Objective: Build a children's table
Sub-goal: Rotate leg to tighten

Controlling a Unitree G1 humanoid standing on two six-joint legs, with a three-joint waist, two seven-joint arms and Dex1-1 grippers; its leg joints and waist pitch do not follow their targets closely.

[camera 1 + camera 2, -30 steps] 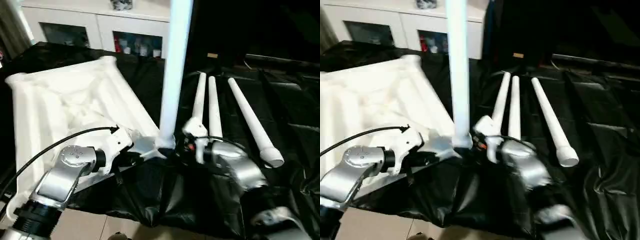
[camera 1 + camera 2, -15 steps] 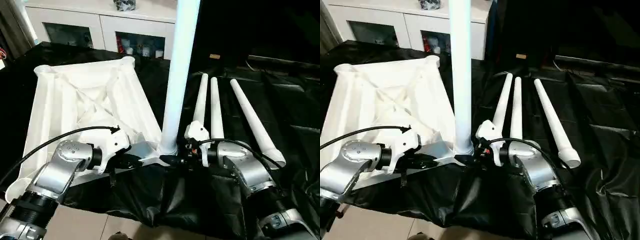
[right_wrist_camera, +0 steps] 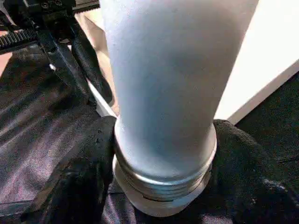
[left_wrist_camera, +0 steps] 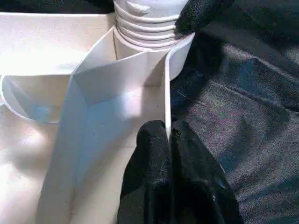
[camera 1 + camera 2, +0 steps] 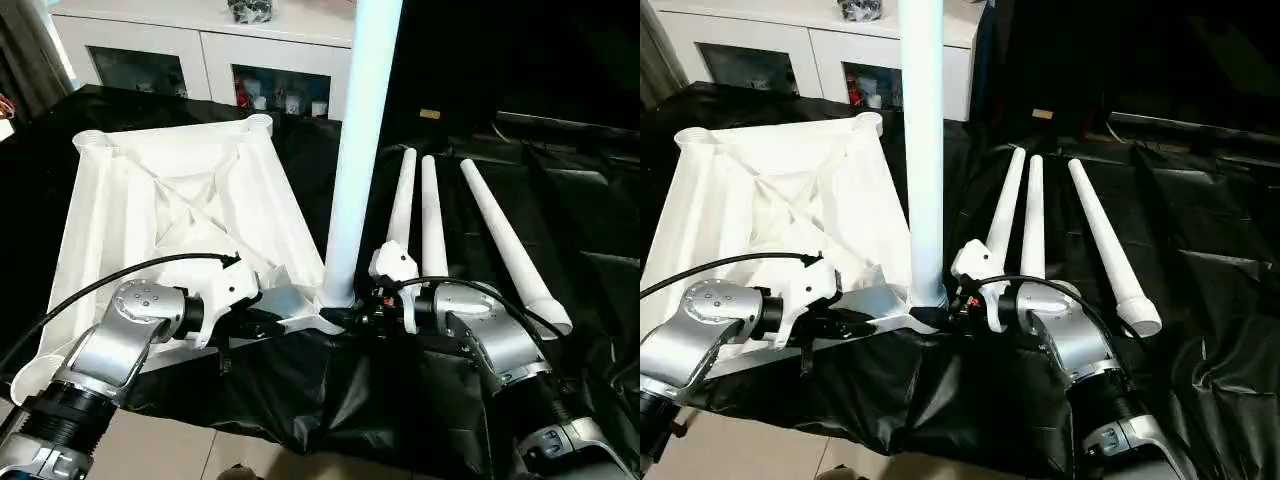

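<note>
**Leg Seated Upright at Corner Socket**

The tabletop (image 5: 180,210) lies underside up on black sheeting (image 5: 560,230). One leg (image 5: 360,140) stands upright in the near corner socket (image 4: 180,56). The left wrist view shows the left gripper (image 4: 169,154) clenched on a thin rim wall beside that socket. The right wrist view shows the right gripper (image 3: 163,154) grasping the leg just above its thread rings. Three spare legs (image 5: 430,220) lie side by side nearby.

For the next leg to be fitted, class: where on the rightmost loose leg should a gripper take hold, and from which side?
Grip the rightmost loose leg near its thick open end, closest to the right gripper, coming from above. It lies flat on the black sheet, with a gap beside it for the fingers.
</note>
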